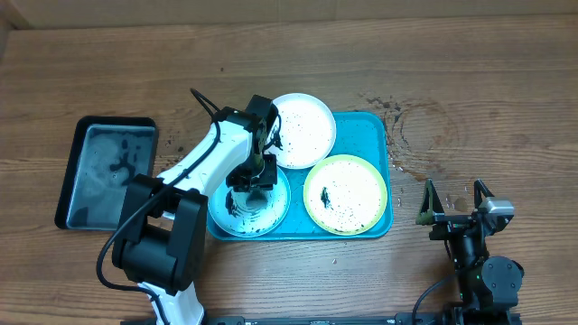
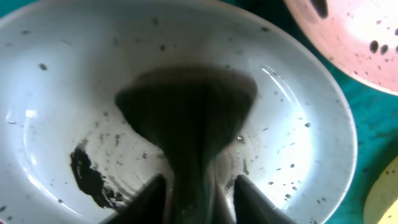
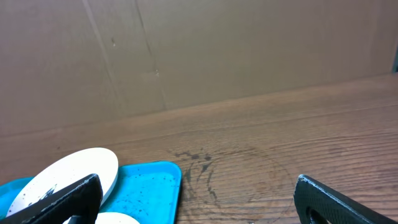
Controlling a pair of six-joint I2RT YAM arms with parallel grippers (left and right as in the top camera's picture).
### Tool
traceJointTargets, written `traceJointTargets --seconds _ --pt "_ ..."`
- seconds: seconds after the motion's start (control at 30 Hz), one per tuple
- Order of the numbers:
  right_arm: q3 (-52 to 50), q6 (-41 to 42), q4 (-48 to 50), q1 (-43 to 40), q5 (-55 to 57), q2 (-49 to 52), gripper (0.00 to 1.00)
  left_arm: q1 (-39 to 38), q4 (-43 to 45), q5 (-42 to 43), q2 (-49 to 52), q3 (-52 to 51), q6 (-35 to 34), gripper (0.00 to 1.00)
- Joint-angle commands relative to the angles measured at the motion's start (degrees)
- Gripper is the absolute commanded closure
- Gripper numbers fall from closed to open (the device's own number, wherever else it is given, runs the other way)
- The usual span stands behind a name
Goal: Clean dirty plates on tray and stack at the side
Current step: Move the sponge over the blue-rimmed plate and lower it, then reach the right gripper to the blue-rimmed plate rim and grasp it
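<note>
Fingers [image 2: 148, 200] of left gripper [image 2: 199, 194] flanking one dark brush [image 2: 186, 118], grip unclear; right gripper [image 1: 453, 184] fingers wide apart. Three round speckled plates, white [image 1: 307, 126], light-blue [image 1: 269, 217], yellow-green [image 1: 348, 194], on one turquoise rectangular plastic tray [image 1: 375, 126].

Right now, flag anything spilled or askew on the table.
Yes: dark specks dirty the table beyond the far right corner of the tray, spilled outside it. The white plate overhangs the tray's far rim instead of lying flat inside.

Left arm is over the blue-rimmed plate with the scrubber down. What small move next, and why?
Probably open the left gripper further, leave the dark scrubber on the light blue plate and lift away; the fingers are already opening around it.
</note>
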Motion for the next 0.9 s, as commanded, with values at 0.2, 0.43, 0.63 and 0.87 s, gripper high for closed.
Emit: traceJointTargets --seconds 0.2,0.43,0.63,0.87 --pt "-0.57 0.42 0.44 -0.11 0.15 -0.46 0.00 1.36 -7.93 -1.27 -0.66 8.28 -0.24 0.44" --pt "-0.57 0.42 0.44 -0.11 0.15 -0.46 0.00 4.83 -14.51 -1.49 -5.55 27.65 -3.15 0.43" --pt "-0.57 0.39 0.44 -0.11 0.15 -0.46 0.00 11.91 -17.11 -1.46 -8.13 28.74 -7.56 0.12" --pt "-0.57 4.44 7.32 -0.04 -5.73 -0.46 0.00 17.51 -19.78 -1.09 -6.78 28.70 -10.78 0.00"
